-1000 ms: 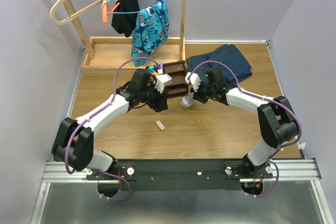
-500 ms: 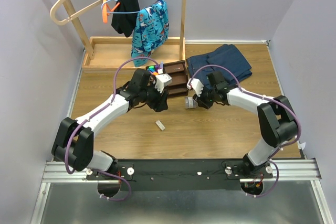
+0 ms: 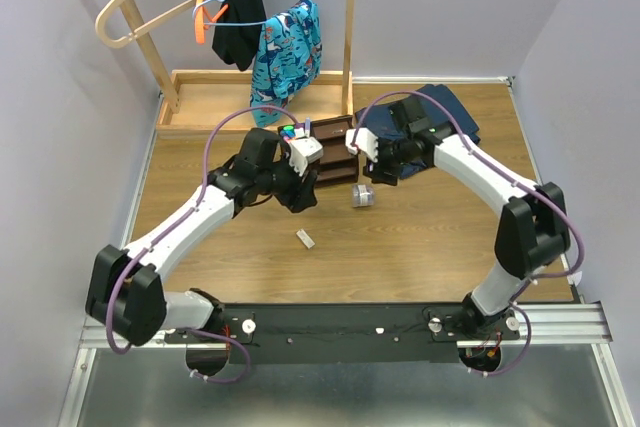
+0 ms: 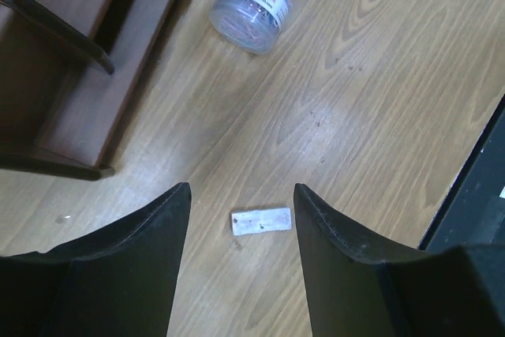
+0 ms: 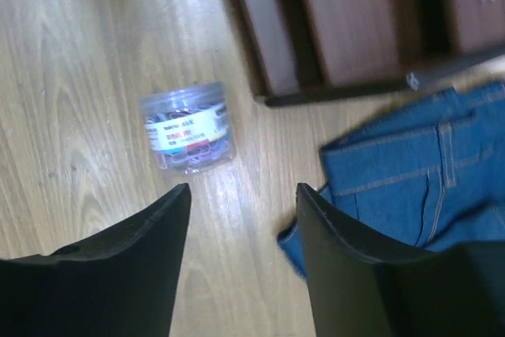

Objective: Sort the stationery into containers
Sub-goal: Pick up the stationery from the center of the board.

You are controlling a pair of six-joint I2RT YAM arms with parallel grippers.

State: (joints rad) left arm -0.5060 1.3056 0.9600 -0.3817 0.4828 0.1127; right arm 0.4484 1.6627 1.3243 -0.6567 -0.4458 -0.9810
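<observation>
The left end effector (image 4: pixel 241 195) is released, its two fingers spread wide with nothing between them. It hangs over the bare wooden counter (image 3: pixel 420 247), just near of the dark brown organiser (image 3: pixel 335 147). In the left wrist view the small white eraser (image 4: pixel 261 221) lies flat on the counter, framed in the gap between the fingers but touching neither.

The right end effector (image 5: pixel 243 191) is also released and empty, and sits just to the right of the organiser. Below it, the clear round tub (image 5: pixel 188 126) lies on its side on the counter, just near of the organiser's near right corner and apart from it. Coloured clips show through the tub's wall behind a white label with red and blue print.

From above, the tub lies to the right of the eraser and farther back, the two well apart. Coloured marker tips (image 3: pixel 290 130) show at the organiser's far left corner. The folded jeans (image 3: pixel 430 117) lie just beside the organiser on its right.
</observation>
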